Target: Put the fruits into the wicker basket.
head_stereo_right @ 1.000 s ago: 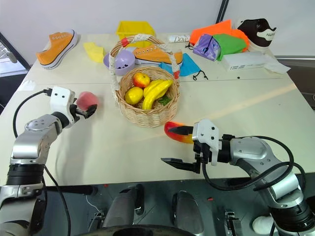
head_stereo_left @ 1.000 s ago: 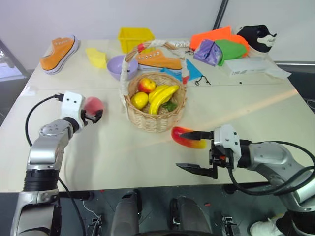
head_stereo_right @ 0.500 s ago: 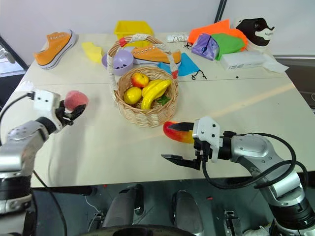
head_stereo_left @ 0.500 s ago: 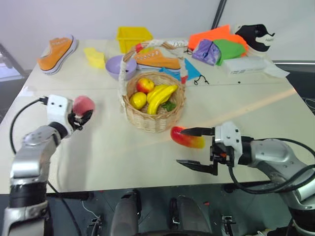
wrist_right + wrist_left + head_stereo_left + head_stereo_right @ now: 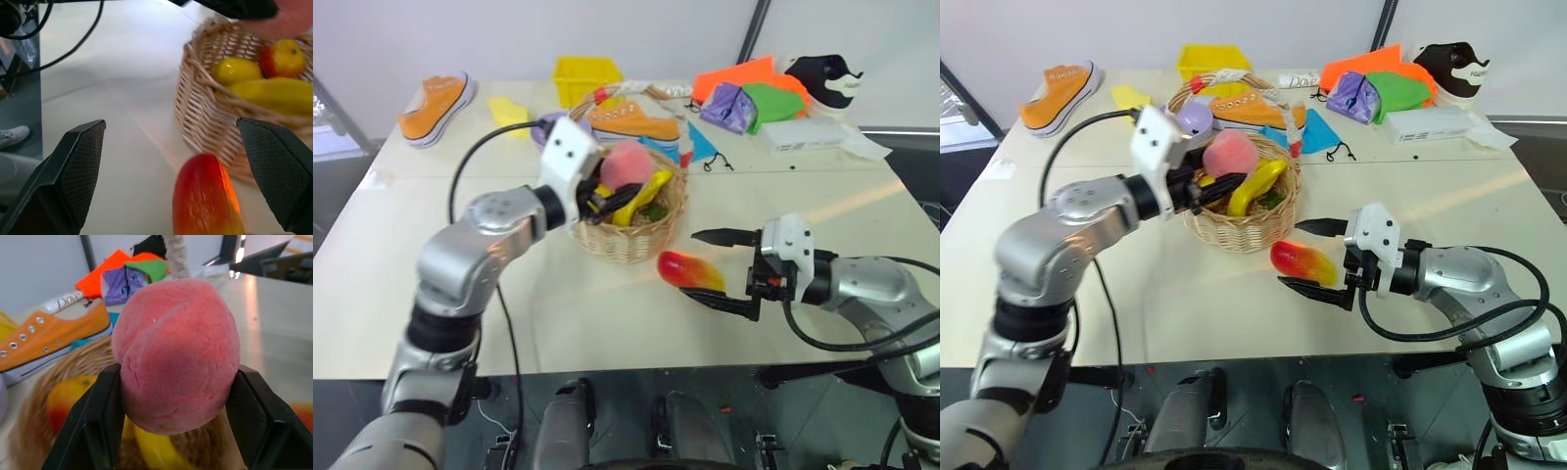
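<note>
Above the wicker basket (image 5: 628,230), the left gripper (image 5: 607,197) clamps the peach (image 5: 626,166); the mango (image 5: 690,271) lies between the right gripper's (image 5: 724,269) spread fingers.

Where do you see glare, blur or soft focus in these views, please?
Left eye view: a bright streak of glare crosses the table on the right. Left wrist view: the peach is sharp, the orange shoe behind it soft. Right wrist view: the mango is blurred, the wicker basket clearer.

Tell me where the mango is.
The mango lies on the table just in front of the wicker basket, between the open fingers of the right gripper.
</note>
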